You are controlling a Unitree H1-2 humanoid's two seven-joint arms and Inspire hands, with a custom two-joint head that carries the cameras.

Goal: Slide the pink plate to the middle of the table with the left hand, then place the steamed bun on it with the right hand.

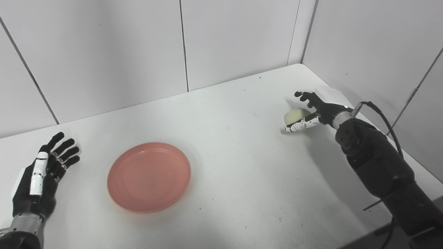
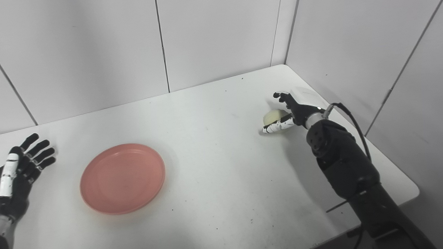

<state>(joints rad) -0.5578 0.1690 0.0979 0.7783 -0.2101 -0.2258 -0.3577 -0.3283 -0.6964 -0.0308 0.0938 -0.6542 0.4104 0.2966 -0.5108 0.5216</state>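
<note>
The pink plate lies flat on the white table, left of its middle. My left hand is open and empty, palm facing right, a hand's width to the left of the plate. The pale steamed bun sits on the table at the far right. My right hand cups it from the right: the fingers arch over its far side with a small gap, and the thumb lies along its near side. The hand is not closed on it.
White wall panels stand close behind the table and along its right side. The table's right edge and front right corner lie next to my right arm. A cable loops off the right wrist.
</note>
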